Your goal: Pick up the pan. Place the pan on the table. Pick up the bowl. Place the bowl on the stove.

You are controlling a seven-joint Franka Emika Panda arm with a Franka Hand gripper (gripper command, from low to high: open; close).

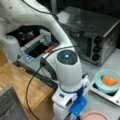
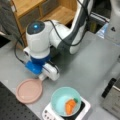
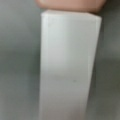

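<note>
The pan (image 2: 29,90) lies flat on the table (image 2: 85,70), toward a front view's lower left; in a front view only its far rim (image 1: 94,115) shows at the bottom edge. Its white handle (image 3: 68,67) fills the wrist view, running down from the pink rim at the top, with grey table on either side. The gripper (image 2: 43,77) hangs low over that handle end of the pan, just beside the rim; whether its jaws are spread or pinching the handle cannot be told.

The bowl (image 2: 65,101) sits on the stove (image 2: 83,110) just right of the pan, and it holds an orange carrot-like piece (image 2: 70,106). In a front view the same bowl (image 1: 108,80) rests on the white-rimmed stove (image 1: 113,97) at the right.

Behind stands a steel toaster oven (image 1: 96,37), and a wooden cabinet stands to a front view's left.
</note>
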